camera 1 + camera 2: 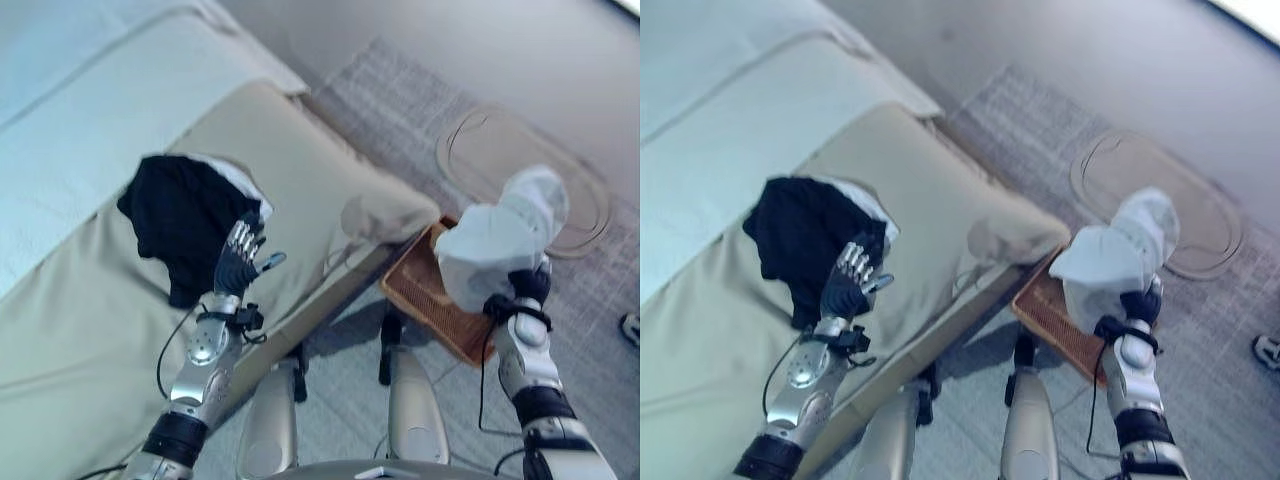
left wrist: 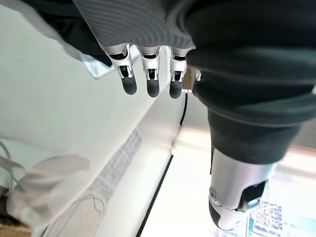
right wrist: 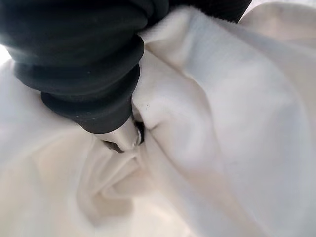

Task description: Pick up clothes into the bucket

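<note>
A black garment (image 1: 180, 215) lies bunched on the beige couch cushion (image 1: 300, 170), with a bit of white cloth (image 1: 243, 180) showing under its far edge. My left hand (image 1: 240, 262) hovers at the near edge of the black garment, open with straight fingers (image 2: 148, 74) and holding nothing. A brown woven basket (image 1: 420, 290) stands on the floor beside the couch. My right hand (image 1: 527, 287) is raised above the basket's near right part, shut on a bunched white garment (image 1: 500, 240) that wraps over it (image 3: 222, 123).
The couch runs from the lower left to the upper middle, with a pale sheet (image 1: 90, 130) along its far side. A grey rug (image 1: 400, 110) with an oval mat (image 1: 520, 170) lies beyond the basket. A shoe (image 1: 630, 326) shows at the right edge.
</note>
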Tool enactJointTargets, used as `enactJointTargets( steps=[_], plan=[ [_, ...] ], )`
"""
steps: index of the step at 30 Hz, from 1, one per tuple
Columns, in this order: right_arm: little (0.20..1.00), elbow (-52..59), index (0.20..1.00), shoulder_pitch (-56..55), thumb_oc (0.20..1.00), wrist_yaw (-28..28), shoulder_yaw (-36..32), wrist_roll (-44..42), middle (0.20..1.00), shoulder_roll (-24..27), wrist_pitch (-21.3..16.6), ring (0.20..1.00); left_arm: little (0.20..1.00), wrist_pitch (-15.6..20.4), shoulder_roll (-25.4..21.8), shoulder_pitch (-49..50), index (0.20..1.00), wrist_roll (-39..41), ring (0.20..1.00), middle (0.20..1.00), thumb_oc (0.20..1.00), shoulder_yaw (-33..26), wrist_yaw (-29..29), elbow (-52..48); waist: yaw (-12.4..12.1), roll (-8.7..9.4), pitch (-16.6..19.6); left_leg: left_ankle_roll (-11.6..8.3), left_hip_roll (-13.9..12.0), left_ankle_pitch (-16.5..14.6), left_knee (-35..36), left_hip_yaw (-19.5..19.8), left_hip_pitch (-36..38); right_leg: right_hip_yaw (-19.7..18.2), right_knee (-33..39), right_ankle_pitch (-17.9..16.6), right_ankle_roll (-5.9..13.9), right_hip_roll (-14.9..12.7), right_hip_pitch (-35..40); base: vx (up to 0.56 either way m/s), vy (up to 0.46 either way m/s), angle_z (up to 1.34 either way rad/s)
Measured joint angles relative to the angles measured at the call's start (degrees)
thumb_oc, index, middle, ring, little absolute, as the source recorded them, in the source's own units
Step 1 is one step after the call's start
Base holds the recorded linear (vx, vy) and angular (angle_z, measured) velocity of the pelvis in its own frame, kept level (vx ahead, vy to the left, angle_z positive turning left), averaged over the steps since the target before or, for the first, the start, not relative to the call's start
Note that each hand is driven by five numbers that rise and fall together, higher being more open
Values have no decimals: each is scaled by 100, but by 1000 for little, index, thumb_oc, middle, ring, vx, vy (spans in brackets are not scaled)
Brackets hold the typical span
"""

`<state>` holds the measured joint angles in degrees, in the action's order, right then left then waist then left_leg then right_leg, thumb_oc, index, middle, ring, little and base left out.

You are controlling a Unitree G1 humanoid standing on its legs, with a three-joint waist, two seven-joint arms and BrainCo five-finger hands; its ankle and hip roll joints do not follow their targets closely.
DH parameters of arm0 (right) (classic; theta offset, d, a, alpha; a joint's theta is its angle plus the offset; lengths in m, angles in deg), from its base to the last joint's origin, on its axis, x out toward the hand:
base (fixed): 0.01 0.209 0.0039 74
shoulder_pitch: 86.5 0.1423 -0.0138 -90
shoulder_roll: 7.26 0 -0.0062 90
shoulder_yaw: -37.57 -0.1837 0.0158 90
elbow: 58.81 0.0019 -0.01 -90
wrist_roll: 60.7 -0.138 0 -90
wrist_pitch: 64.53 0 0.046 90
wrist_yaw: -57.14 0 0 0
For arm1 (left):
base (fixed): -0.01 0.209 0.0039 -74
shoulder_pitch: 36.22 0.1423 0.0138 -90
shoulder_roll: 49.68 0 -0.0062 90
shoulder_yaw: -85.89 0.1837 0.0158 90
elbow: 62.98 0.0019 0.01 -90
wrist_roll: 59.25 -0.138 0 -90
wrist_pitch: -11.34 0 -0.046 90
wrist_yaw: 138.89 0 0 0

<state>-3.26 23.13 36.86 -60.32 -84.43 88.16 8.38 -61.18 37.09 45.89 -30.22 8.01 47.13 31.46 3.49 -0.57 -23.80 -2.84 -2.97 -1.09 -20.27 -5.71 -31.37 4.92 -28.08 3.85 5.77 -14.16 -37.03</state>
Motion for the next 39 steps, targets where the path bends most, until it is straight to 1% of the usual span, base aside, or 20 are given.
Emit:
enactJointTargets(
  steps=[1, 5, 6, 9, 10, 11, 12, 13, 14, 15, 16, 17, 19, 20, 21, 23, 25, 26, 33, 39],
  plan=[
    [200, -15, 200, 129, 200, -44, 30, -5, 200, 11, -3, 200, 1000, 22, -8, 3, 1000, -1, 1000, 1000, 1000, 0, 47, -108, 8, -6, -14, -38, -40, -95, -184, 2, -214, -30, -184, 90, -27, 8, -216, -75, -26, 1],
    [200, -106, 200, 346, 200, -176, 162, -62, 200, 180, -21, 200, 1000, 88, -38, -91, 1000, -3, 1000, 1000, 1000, 2, 193, -309, -2, -26, -55, -63, -150, -240, -602, -5, -715, -67, -545, 170, -87, 52, -707, -70, -39, 2],
    [200, -194, 200, 424, 200, -232, 201, -78, 200, 307, -67, 200, 1000, 109, -133, -93, 1000, -3, 1000, 1000, 1000, -1, 258, -510, 18, -40, -71, 10, -164, -408, -858, 10, -969, -91, -743, 239, -117, 45, -933, -55, -46, 8],
    [200, -501, 200, 661, 200, -346, 187, -176, 200, 519, -84, 200, 1000, 216, -249, -232, 1000, -1, 1000, 1000, 1000, -109, 340, -930, -24, -52, -83, -57, -208, -522, -1325, 60, -1531, -147, -1208, 355, -182, 45, -1485, -53, -45, 11],
    [200, -536, 200, 738, 200, -381, 195, -194, 200, 567, -78, 200, 1000, 245, -277, -230, 1000, 0, 1000, 1000, 1000, -151, 397, -1035, -43, -71, -88, -52, -235, -689, -1583, 80, -1726, -171, -1407, 386, -215, 57, -1679, -43, -34, 1],
    [200, -560, 200, 782, 200, -389, 195, -202, 200, 611, -81, 200, 1000, 287, -277, -242, 1000, 0, 1000, 1000, 1000, -168, 409, -1056, -42, -85, -95, -59, -244, -753, -1680, 95, -1820, -187, -1479, 397, -226, 61, -1754, 51, -49, -6],
    [200, -603, 200, 891, 200, -407, 196, -238, 200, 696, -90, 200, 1000, 322, -283, -236, 1000, 3, 1000, 1000, 1000, -186, 443, -1116, -94, -104, -89, -98, -266, -890, -1864, 107, -2022, -213, -1575, 409, -207, 81, -1957, -30, -43, -23],
    [200, -683, 200, 1063, 200, -414, 209, -271, 200, 865, -120, 200, 1000, 346, -273, -230, 1000, 4, 1000, 1000, 1000, -205, 474, -1212, -167, -167, -100, -104, -323, -1025, -1979, 147, -2255, -226, -1624, 471, -41, 134, -2167, 56, -45, -39],
    [200, -690, 200, 1111, 200, -425, 209, -294, 200, 937, -126, 200, 1000, 358, -277, -209, 1000, 9, 1000, 1000, 1000, -209, 493, -1241, -274, -238, -89, -90, -404, -1033, -2043, 163, -2388, -270, -1997, 578, -20, 238, -2363, -28, -25, -17],
    [200, -719, 200, 1100, 200, -478, 186, -306, 200, 1036, -135, 200, 1000, 366, -361, -192, 1000, 83, 1000, 1000, 1000, -174, 520, -1315, -249, -219, -85, -120, -326, -1027, -2219, 162, -2560, -414, -2952, 928, -292, 162, -2536, 69, -33, 21],
    [200, -736, 200, 1071, 200, -516, 180, -360, 200, 1094, -140, 200, 1000, 384, -404, -201, 1000, 125, 1000, 1000, 1000, -137, 535, -1342, -244, -166, -58, -140, -251, -1030, -2312, 136, -2671, -507, -2860, 1363, -311, 106, -2411, 1, -21, 25],
    [200, -930, 200, 1262, 200, -515, 236, -392, 200, 1195, -143, 200, 1000, 428, -404, -141, 1000, 167, 1000, 1000, 1000, -144, 566, -1413, -300, -202, -62, -191, -283, -1216, -2953, 259, -3028, -497, -2977, 1434, -234, 81, -2674, -5, -13, -8],
    [200, -1114, 200, 1591, 200, -516, 479, -392, 200, 1204, -143, 200, 1000, 430, -392, 118, 1000, 174, 1000, 1000, 1000, -133, 578, -1434, -378, -277, -42, 45, -260, -1507, -3829, 338, -3091, -500, -3022, 1398, -151, 115, -2918, -13, 2, -46],
    [200, -1228, 200, 1616, 200, -515, 609, -393, 200, 1244, -139, 200, 1000, 427, -369, 156, 1000, 176, 1000, 1000, 1000, -94, 580, -1440, -334, -345, -9, 119, -262, -1609, -3582, 376, -2849, -478, -3041, 1377, -127, 159, -2957, 0, 5, -4],
    [200, -1415, 200, 1576, 200, -523, 658, -392, 200, 1281, -125, 200, 1000, 421, -358, 120, 1000, 180, 1000, 1000, 1000, -29, 580, -1462, -234, -390, -7, -42, -222, -1758, -3544, 392, -2939, -511, -3114, 1326, -127, 120, -3037, 4, 4, 28],
    [200, -1719, 200, 1585, 200, -526, 660, -390, 200, 1329, -61, 200, 1000, 431, -372, 88, 1000, 214, 1000, 1000, 1000, 19, 596, -1504, -277, -395, 4, -32, -204, -1749, -3541, 347, -3081, -573, -3109, 1303, -164, 133, -3186, 6, 5, 19],
    [200, -2026, 200, 1652, 200, -512, 710, -387, 200, 1338, 34, 200, 1000, 426, -388, 126, 1000, 256, 1000, 1000, 1000, 12, 647, -1501, -347, -403, 1, 54, -193, -1697, -3553, 286, -3149, -608, -3136, 1244, -218, 101, -3303, 2, 21, -6],
    [200, -2310, 200, 1765, 200, -496, 995, -355, 200, 1349, 95, 200, 1000, 431, -419, 177, 1000, 307, 1000, 1000, 1000, 21, 651, -1503, -386, -413, 5, 78, -176, -1681, -3594, 267, -3187, -639, -3194, 1213, -242, 87, -3362, 0, 0, 0],
    [200, -3033, 200, 2443, 200, -339, 1309, -107, 200, 1418, 372, 200, 1000, 435, -435, 122, 1000, 336, 1000, 1000, 1000, 89, 667, -1549, -456, -461, -7, 40, -108, -1657, -3728, 260, -3473, -648, -3425, 1172, -343, -13, -3695, 5, 6, 4],
    [200, -3245, 200, 2882, 200, -261, 1344, -54, 200, 1603, 396, 200, 1000, 437, -444, 20, 1000, 356, 1000, 1000, 1000, 264, 693, -1608, -487, -477, -14, 41, -69, -1658, -3731, 231, -3564, -674, -3424, 1173, -343, -56, -3787, 0, 0, 0]
  ],
)
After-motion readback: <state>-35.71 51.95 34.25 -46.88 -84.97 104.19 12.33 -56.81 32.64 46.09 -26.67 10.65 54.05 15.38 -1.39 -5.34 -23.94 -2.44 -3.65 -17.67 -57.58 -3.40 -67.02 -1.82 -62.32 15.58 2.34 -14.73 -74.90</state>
